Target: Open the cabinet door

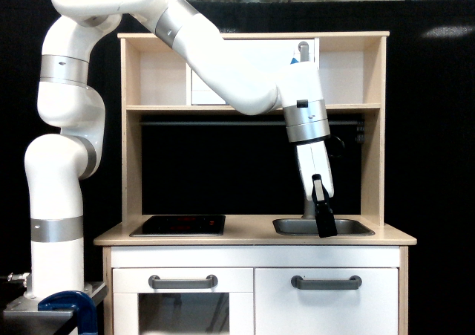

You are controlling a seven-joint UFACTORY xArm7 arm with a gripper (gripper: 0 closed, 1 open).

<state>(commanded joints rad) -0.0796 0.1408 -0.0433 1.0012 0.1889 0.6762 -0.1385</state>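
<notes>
One gripper (325,227) above cabinet door (326,301), apart; clench state unclear.

— What can't you make out here?

— Your gripper (324,220) shows only as a dark, narrow shape in front of the sink (349,226); you cannot tell how its jaws stand. The arm (223,64) covers most of the upper white door (202,90), leaving you just the top of its vertical handle (303,50).

— And lower down?

— The cabinet door (326,305) is cut off by the bottom edge, as is the oven door (182,309) beside it. The faucet sits hidden behind the gripper.
</notes>
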